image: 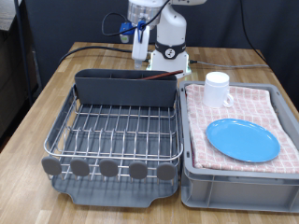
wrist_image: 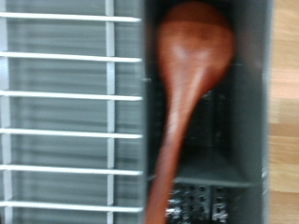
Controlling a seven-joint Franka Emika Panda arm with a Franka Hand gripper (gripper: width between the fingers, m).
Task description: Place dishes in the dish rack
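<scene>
The brown wooden spoon [image: 163, 75] lies in the tall grey back compartment of the dish rack [image: 112, 145]; the wrist view shows it [wrist_image: 182, 84] close up, bowl end inside the compartment, beside the silver wire grid [wrist_image: 70, 112]. My gripper [image: 140, 49] hangs just above the compartment, holding nothing; its fingers do not show in the wrist view. The small white mug [image: 218, 89] and the round light-blue plate [image: 242, 139] sit on the pink checked cloth in the grey crate [image: 238, 182] at the exterior view's right.
The rack and crate stand side by side on a wooden table [image: 56, 79]. The robot base [image: 170, 51] and cables are behind the rack. Dark curtains hang at the back.
</scene>
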